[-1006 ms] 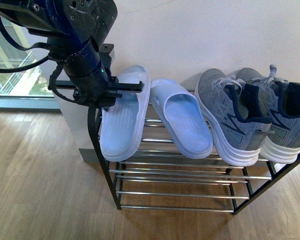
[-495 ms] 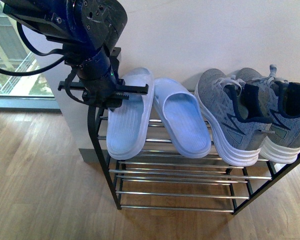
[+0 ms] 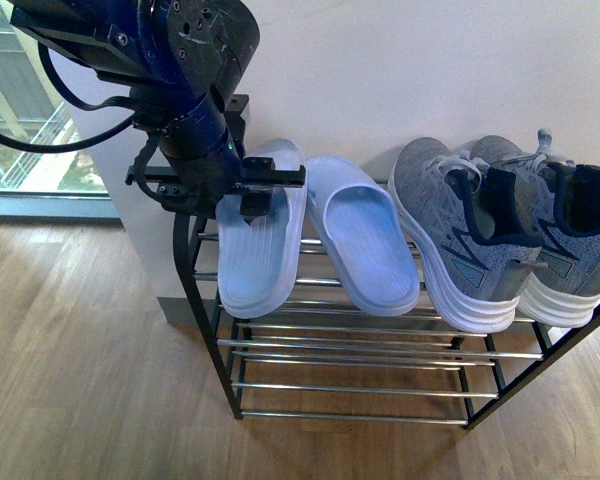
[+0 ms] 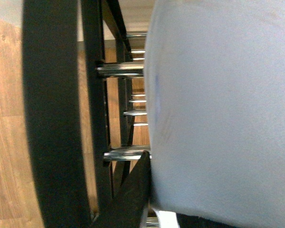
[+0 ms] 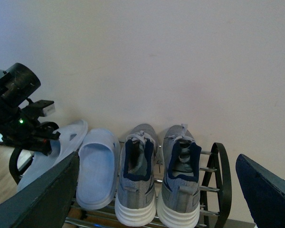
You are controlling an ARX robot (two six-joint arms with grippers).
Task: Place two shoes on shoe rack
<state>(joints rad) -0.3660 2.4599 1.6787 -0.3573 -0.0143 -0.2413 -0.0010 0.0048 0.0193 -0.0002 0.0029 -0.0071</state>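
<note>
Four shoes sit on the top tier of the shoe rack [image 3: 206,300]: two grey sneakers, one [image 3: 458,238] and its mate [image 3: 555,235] at its 3 o'clock, touching side by side, heels toward me, and two pale blue slippers. My left gripper [image 3: 242,195] is over the outer slipper [image 3: 260,240], jaws partly open across its upper part; I cannot tell whether they press it. The second slipper [image 3: 365,245] lies just beside it at 3 o'clock. My left wrist camera sees the slipper's upper side against chrome bars [image 4: 121,70]. My right gripper [image 5: 156,199] is parted wide, holding nothing, well apart from the rack.
</note>
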